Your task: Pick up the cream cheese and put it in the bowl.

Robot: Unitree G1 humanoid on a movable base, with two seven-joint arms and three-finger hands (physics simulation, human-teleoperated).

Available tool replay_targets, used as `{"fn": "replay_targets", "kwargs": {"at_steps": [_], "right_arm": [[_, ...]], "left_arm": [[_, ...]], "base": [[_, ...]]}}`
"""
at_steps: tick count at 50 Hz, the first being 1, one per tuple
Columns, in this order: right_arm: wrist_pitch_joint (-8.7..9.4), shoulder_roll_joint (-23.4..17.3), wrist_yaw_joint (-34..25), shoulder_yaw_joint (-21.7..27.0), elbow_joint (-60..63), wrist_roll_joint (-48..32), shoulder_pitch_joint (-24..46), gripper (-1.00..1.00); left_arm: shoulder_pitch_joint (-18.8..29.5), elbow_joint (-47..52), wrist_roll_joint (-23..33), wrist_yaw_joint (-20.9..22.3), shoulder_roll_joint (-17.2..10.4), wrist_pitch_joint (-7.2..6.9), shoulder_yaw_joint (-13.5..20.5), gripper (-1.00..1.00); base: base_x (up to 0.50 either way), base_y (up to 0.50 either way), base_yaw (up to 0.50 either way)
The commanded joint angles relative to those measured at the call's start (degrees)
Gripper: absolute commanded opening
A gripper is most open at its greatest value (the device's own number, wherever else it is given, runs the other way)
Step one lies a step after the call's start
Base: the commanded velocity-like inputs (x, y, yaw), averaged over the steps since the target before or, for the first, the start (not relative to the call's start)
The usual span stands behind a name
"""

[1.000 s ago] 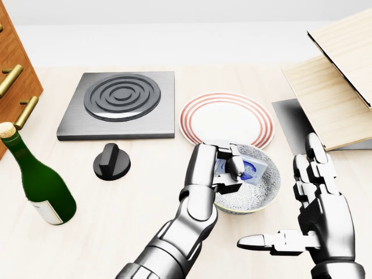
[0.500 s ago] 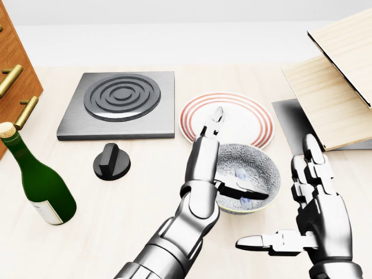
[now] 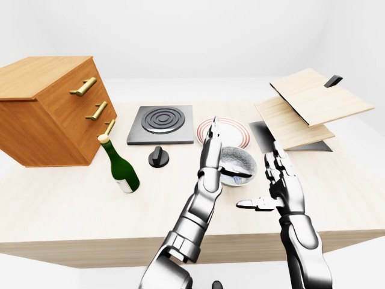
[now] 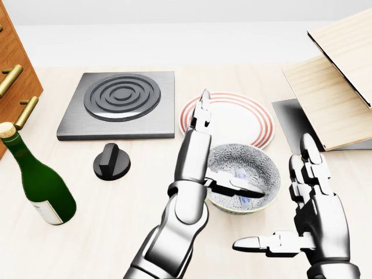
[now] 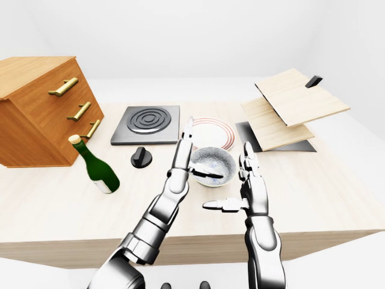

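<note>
In the middle of the head view, the cream cheese (image 4: pixel 241 199) lay inside the patterned bowl (image 4: pixel 264 168), with the left hand (image 4: pixel 200 154) spread open above the bowl's left rim, its fingers straight and gripping nothing. The right hand (image 4: pixel 314 215) stood open near the bowl's right side, thumb out, touching nothing. The placing step looked done; the next move would likely call only for lifting the left hand clear without knocking the bowl.

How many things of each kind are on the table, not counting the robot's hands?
Bowl: 1
Cream cheese: 1
Plate: 1
Bottle: 1
Burner plate: 1
Black knob: 1
Drawer cabinet: 1
Wooden boards: 2
Total: 9
</note>
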State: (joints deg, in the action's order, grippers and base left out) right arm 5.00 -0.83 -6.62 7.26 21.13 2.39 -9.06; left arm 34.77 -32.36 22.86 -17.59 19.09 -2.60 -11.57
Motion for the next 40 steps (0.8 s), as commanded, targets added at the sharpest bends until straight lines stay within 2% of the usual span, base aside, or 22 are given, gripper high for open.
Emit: {"fn": "replay_targets", "kwargs": {"at_steps": [1,3,6,8,9,13,20,25,32,37,40], "right_arm": [[0.0,0.2,0.5,-1.0,3.5,-1.4,-0.4,1.0],[0.0,0.3,0.7,-1.4,5.1,-1.8,-0.4,1.0],[0.0,0.4,1.7,-2.4,7.8,-3.2,0.3,1.0],[0.0,0.4,1.7,-2.8,8.6,-3.3,0.5,1.0],[0.0,0.5,2.0,-3.2,9.1,-3.6,1.1,1.0],[0.0,0.4,2.6,-4.6,10.6,-4.8,1.7,1.0],[0.0,0.2,3.5,-5.6,14.8,-5.6,4.5,1.0],[0.0,0.2,3.8,-6.7,18.0,-6.8,5.3,1.0],[0.0,0.1,3.9,-7.9,22.2,-8.4,6.6,1.0],[0.0,0.1,3.6,-7.8,28.6,-8.8,8.1,1.0],[0.0,0.2,3.9,-9.6,30.7,-10.0,6.3,1.0]], "left_arm": [[-14.1,27.0,1.9,8.6,-4.3,-2.4,-3.1,1.0],[-16.6,31.9,2.1,9.8,-5.5,-2.4,-3.7,1.0],[-22.8,42.6,3.1,12.7,-8.2,-2.4,-5.4,1.0],[-24.7,45.7,2.1,13.1,-8.9,-2.4,-5.3,1.0],[-26.7,48.7,1.0,14.0,-10.1,-2.4,-4.9,1.0],[-29.9,53.6,-0.2,13.8,-12.8,-2.4,-4.4,1.0],[-33.7,63.5,-4.9,16.2,-15.8,-2.4,-1.3,1.0],[-36.6,72.2,-5.8,17.9,-17.5,-2.4,-0.6,1.0],[-39.8,78.5,-5.0,18.6,-19.0,-2.4,-1.0,1.0],[-39.7,83.7,-6.7,20.5,-19.4,-2.4,2.4,1.0],[-40.3,83.8,-7.8,20.7,-19.4,-2.4,4.0,1.0]], "base": [[0.0,0.0,0.0],[0.0,0.0,0.0],[0.0,0.0,0.0],[0.0,0.0,0.0],[0.0,0.0,0.0],[0.0,0.0,0.0],[0.0,0.0,0.0],[0.0,0.0,0.0],[0.0,0.0,0.0],[0.0,0.0,0.0],[0.0,0.0,0.0]]}}
